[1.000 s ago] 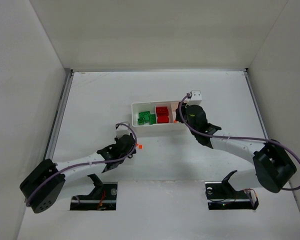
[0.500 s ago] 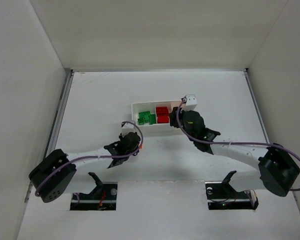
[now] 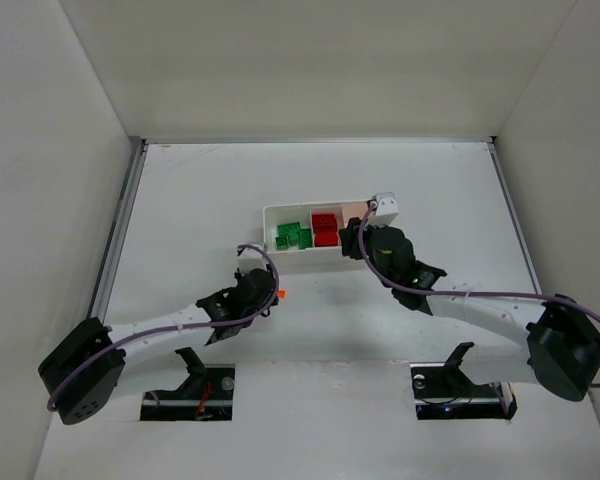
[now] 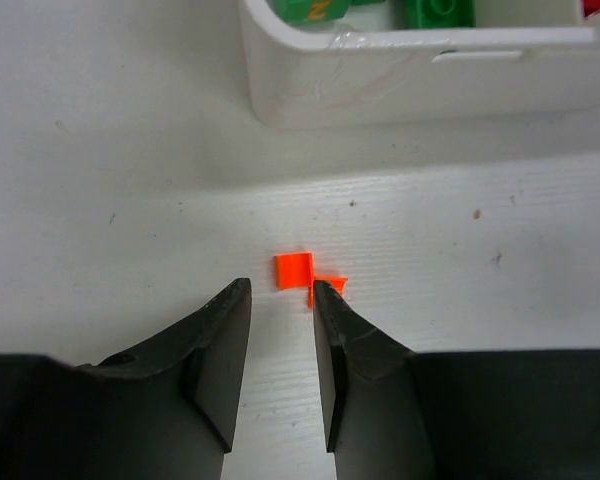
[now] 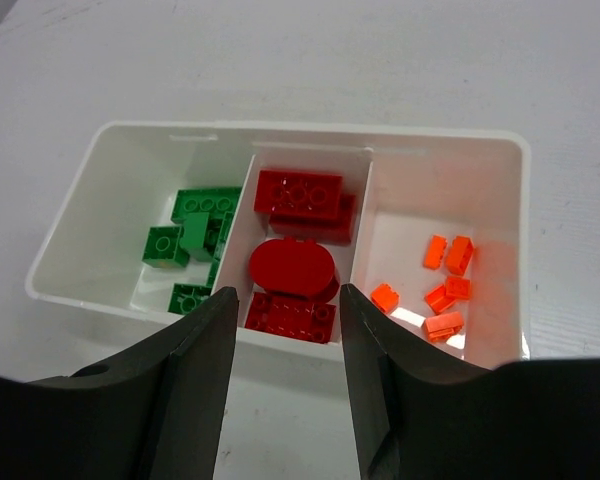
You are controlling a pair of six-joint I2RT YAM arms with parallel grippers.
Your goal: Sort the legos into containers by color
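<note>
The white tray has three containers: green legos in the left one, red legos in the middle, several small orange legos in the right. Two orange bits lie on the table in front of the tray's near wall; they show as one speck from above. My left gripper is low over the table and narrowly open, with nothing between its fingers. The bits sit just past its right fingertip. My right gripper hovers open and unloaded above the tray's near edge.
White walls close in the table on the left, back and right. The right arm runs from the near right toward the tray, and the left arm from the near left. Both bases stand at the near edge.
My left jaws have parted a little, and the orange bits stay on the table at their tips. My right gripper has moved only a little, and is still over the tray's right end.
</note>
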